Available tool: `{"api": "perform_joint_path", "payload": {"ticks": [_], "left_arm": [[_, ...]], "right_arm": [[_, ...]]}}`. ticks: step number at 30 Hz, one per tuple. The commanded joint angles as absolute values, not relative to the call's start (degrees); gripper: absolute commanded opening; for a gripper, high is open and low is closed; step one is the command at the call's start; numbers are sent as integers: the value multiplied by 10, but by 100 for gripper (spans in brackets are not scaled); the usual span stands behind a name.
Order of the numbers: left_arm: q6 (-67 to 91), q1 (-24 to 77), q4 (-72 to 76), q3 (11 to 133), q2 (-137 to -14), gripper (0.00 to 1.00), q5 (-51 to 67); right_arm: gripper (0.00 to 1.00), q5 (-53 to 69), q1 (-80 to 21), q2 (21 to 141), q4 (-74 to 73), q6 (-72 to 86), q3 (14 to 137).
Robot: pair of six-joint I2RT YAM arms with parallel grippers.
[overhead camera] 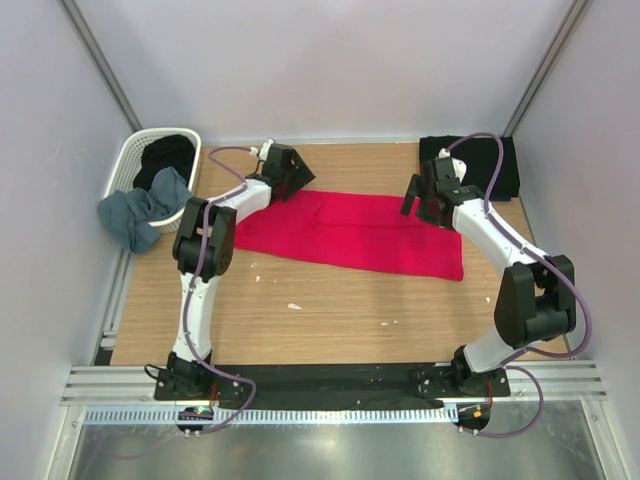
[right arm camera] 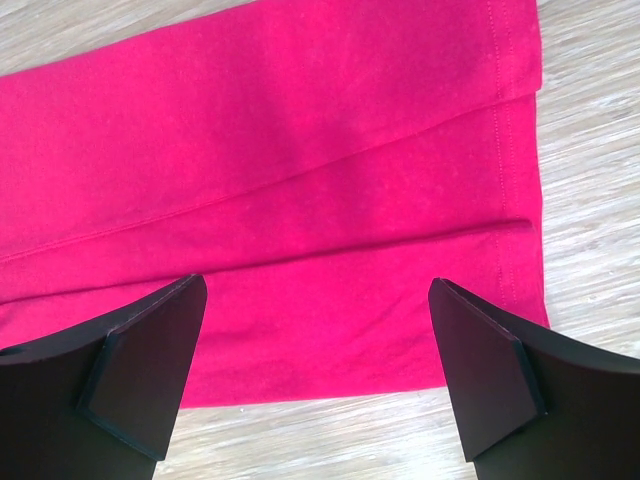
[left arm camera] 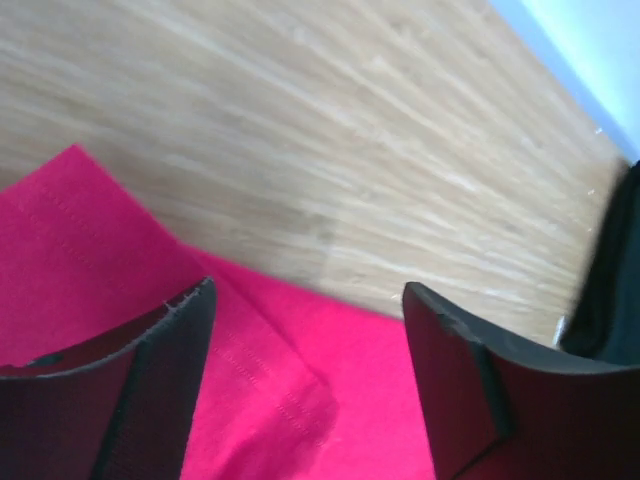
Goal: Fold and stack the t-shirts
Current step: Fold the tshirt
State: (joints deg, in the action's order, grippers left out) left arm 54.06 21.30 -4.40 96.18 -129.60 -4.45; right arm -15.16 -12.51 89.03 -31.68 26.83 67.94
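A crimson-red t-shirt (overhead camera: 350, 232) lies folded into a long band across the middle of the wooden table. My left gripper (overhead camera: 290, 172) hovers over the band's far-left corner. In the left wrist view the left gripper (left arm camera: 308, 290) is open, with only the red t-shirt (left arm camera: 300, 400) below its jaws. My right gripper (overhead camera: 420, 200) is above the band's right end. In the right wrist view the right gripper (right arm camera: 315, 283) is wide open over the hem edge of the red t-shirt (right arm camera: 300, 150). A folded black t-shirt (overhead camera: 470, 165) lies at the back right.
A white lattice basket (overhead camera: 135, 150) stands at the back left and holds a black t-shirt (overhead camera: 165, 155). A grey-blue t-shirt (overhead camera: 140, 210) hangs over its front rim onto the table. Grey walls enclose the table on three sides.
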Motion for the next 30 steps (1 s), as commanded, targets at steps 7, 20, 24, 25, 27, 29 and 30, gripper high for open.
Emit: {"api": "perform_joint_path", "payload": {"ticks": [7,20,24,25,27,29,30], "left_arm": [[504,206,7,987,-1265,89,-74],[537,193,-97,763,-1042,90,-135],[576,194,-110,751,-1073,90,-131],[584,194,-111,751,-1091,90,-129],[584,192,-103,756,-1112,90,-126],[584,191,-101,769,-1142,89,-114],[585,190,-102,772,-1151,89,-111]], "right_arm": [[100,-107,-125,895,-273,263,687],[100,-65,-127,1028,-213,158,766],[99,-74,-127,1058,-207,152,751],[100,-74,-126,1063,-207,152,741],[100,-76,-127,1074,-202,159,730],[100,-81,-127,1075,-195,163,710],[100,-80,-127,1074,-191,166,704]]}}
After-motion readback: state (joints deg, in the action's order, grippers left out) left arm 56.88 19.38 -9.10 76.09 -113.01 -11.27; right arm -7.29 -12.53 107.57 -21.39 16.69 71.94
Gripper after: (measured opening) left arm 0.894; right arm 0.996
